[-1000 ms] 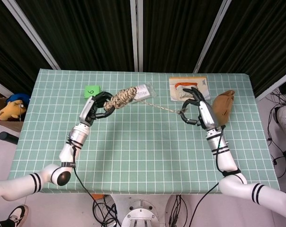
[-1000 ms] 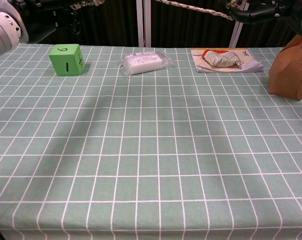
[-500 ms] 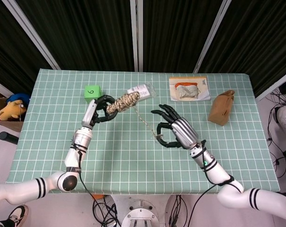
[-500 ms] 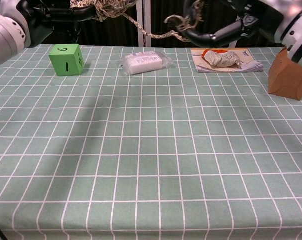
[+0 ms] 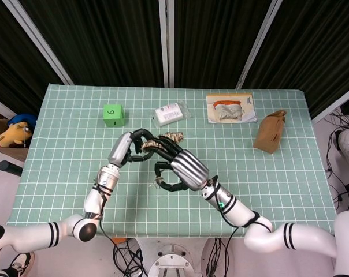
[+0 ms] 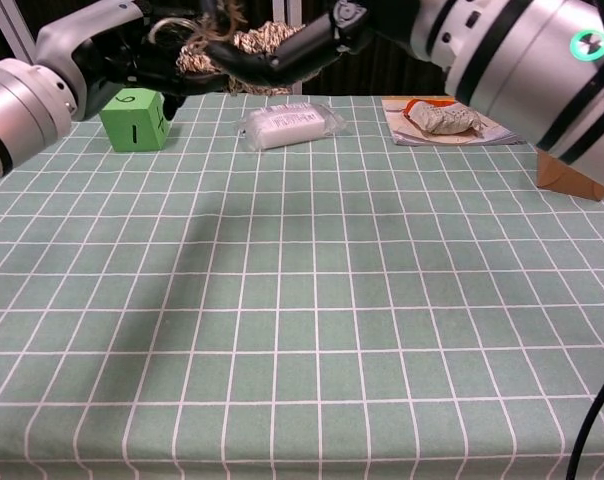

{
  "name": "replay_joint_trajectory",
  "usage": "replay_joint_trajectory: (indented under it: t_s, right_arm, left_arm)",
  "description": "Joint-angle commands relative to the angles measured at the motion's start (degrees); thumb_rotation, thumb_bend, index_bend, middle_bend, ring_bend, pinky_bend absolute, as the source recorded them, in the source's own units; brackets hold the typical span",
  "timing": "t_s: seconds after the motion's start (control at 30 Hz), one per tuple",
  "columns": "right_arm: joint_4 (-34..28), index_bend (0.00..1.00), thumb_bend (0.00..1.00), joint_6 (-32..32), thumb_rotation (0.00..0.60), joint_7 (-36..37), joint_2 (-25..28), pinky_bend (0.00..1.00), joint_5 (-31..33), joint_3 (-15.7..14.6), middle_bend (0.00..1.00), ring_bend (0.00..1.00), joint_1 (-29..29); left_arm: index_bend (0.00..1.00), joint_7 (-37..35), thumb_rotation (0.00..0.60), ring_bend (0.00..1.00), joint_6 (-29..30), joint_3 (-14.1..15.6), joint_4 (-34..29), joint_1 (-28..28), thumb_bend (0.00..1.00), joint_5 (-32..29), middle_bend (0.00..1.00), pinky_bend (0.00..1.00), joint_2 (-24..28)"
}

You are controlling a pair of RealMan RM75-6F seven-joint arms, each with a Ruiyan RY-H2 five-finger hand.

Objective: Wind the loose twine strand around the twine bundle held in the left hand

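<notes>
Your left hand (image 5: 127, 151) grips the tan wound twine bundle (image 5: 164, 140) above the middle of the green checked table (image 5: 59, 173), its long axis running toward the far right corner. Your right hand (image 5: 180, 167) pinches the loose twine strand (image 5: 158, 182) just beside it. One green cube (image 6: 133, 118) reads "9"

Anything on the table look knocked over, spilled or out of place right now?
Nothing stands out. The green cube, white packet, booklet and brown bag sit undisturbed along the far side; both robot hands are up at the twine bundle.
</notes>
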Motion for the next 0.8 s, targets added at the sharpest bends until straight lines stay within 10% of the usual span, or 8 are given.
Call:
replay_joint_trajectory:
  t_s: [0.03,0.8]
  right_arm:
    - [0.7,1.00,0.50,-1.7,0.600,-2.2,-2.1,0.00,2.2,2.2,0.18,0.00,2.4]
    - [7.7,1.00,0.50,-2.1,0.600,3.6,-6.3,0.00,19.0,6.7,0.17,0.00,1.2]
  left_arm:
    - [0.80,-0.4,0.600,0.71,-1.1,2.1,0.6,0.1,0.42,3.2,0.80,0.70,-0.3]
    - [0.80,-39.3,0.600,0.71,-10.0,8.9,1.3,-2.8,0.42,22.5,0.81,0.69,10.6]
